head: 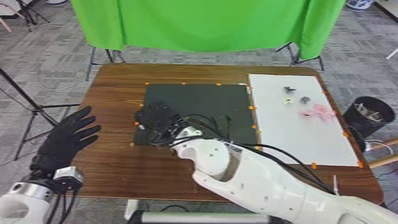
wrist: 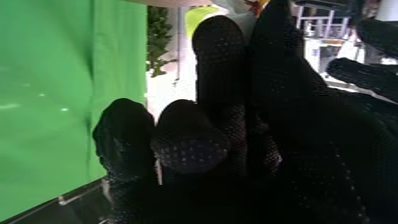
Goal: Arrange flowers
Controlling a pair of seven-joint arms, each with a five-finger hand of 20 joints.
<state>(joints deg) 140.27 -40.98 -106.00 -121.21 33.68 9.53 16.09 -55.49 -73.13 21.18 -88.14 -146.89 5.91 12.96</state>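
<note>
Occupying the dark mat (head: 195, 95): right robot hand (head: 158, 117); whether spread, pressed together or pinching, I cannot tell.
Pink flowers (head: 318, 112): on the white sheet (head: 284, 135), right of the mat, likely so they stand out within the right arm's reach.
Yellow flower (head: 289, 100): near them, probably kept loose for picking.
Leafy greenery (wrist: 158, 40): beyond the right robot hand in the right wrist view; held or not, unclear.
Left robot hand (head: 59, 145): spread at the tabletop's (head: 115, 170) left edge, leaving working room.
Obstacle: black cables (head: 311, 175) could snag blooms.
Bin (head: 369, 116): beside the right edge.
</note>
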